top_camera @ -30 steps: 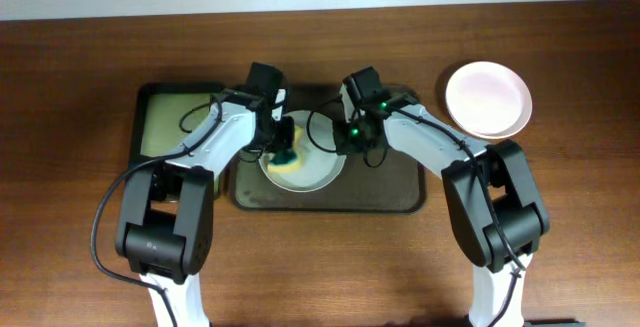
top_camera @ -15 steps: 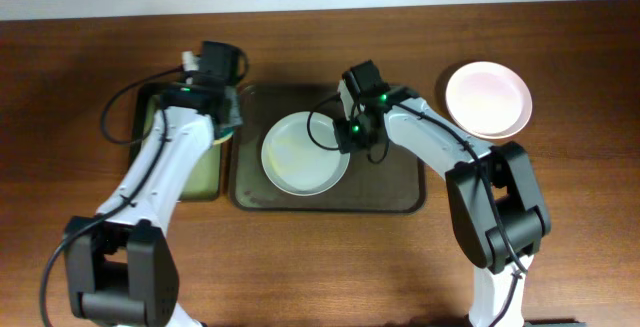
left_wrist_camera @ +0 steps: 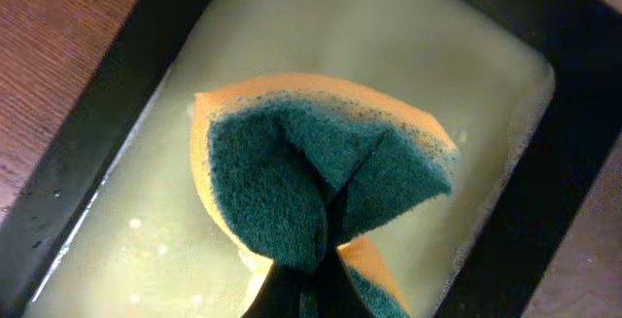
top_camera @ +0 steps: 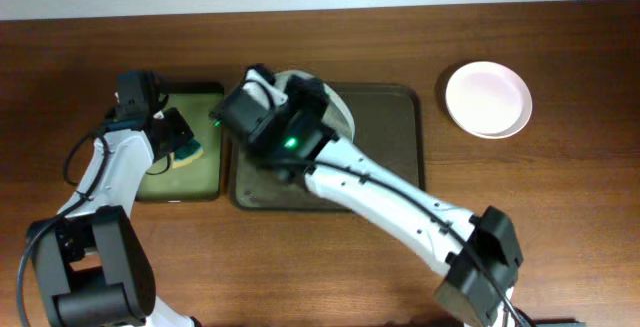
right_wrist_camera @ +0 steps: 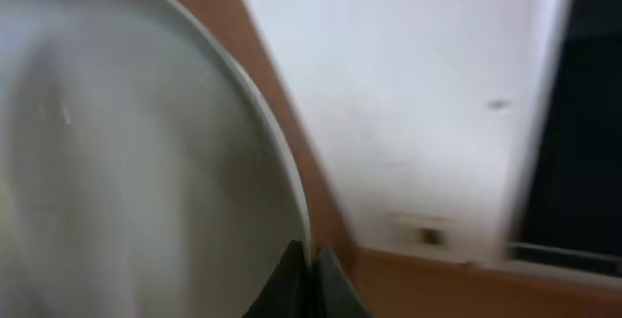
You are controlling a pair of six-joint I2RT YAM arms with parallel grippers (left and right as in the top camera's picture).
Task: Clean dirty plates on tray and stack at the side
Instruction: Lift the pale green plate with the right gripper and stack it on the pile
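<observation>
Sponge [left_wrist_camera: 292, 182] over small blk-rimmed tray [top_camera: 205, 179], wood table [top_camera: 560, 227].

The left arm [top_camera: 105, 172] rises from the lower left of the overhead view and bends at the upper left. The left gripper [left_wrist_camera: 311, 284] points down, its jaws pinched on a sponge [left_wrist_camera: 311, 172]. The right arm [top_camera: 385, 195] stretches diagonally from the lower right to the upper centre, wrist raised with a green light showing. The right gripper [right_wrist_camera: 313, 271] has its jaws closed on a plate [right_wrist_camera: 146, 162] rim.

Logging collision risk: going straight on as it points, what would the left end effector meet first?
Likely the greenish soapy floor of the small tray, just beyond the sponge it grips; depth unclear.
</observation>
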